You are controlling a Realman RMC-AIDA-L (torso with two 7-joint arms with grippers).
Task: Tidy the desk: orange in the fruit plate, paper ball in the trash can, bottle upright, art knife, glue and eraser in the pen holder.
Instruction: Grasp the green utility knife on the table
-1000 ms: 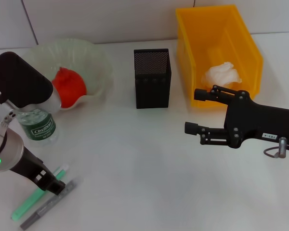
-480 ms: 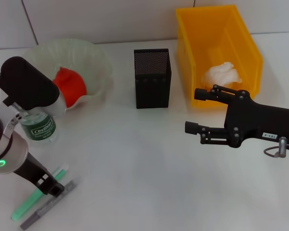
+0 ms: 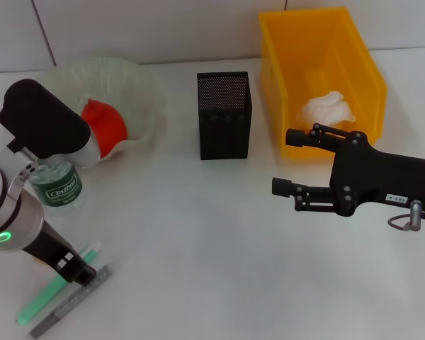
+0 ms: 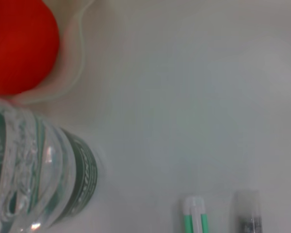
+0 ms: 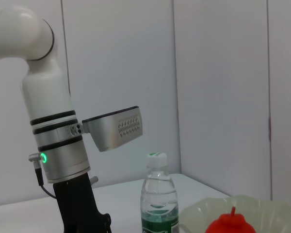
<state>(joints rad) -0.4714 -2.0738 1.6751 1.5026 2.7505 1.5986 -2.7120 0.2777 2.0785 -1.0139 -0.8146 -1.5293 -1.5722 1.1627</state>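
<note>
The orange [image 3: 103,122] lies in the pale fruit plate [image 3: 145,88] at the back left. A clear bottle [image 3: 54,185] stands upright beside the plate. The paper ball [image 3: 328,110] is in the yellow trash can [image 3: 368,67]. A black mesh pen holder [image 3: 224,113] stands in the middle. A green stick [image 3: 46,294] and a grey stick [image 3: 71,306] lie at the front left; which is the art knife and which the glue I cannot tell. My left gripper [image 3: 72,268] hangs low over their far ends. My right gripper [image 3: 285,163] hovers open in front of the can. The eraser is out of view.
The left wrist view shows the orange [image 4: 19,46], the bottle [image 4: 34,174] and the tips of the green stick [image 4: 194,216] and grey stick [image 4: 247,218]. The right wrist view shows the left arm [image 5: 58,145] beside the bottle [image 5: 158,199].
My left arm's upper part has leaned a little to the right while its gripper stays by the two sticks. The right arm has not moved.
</note>
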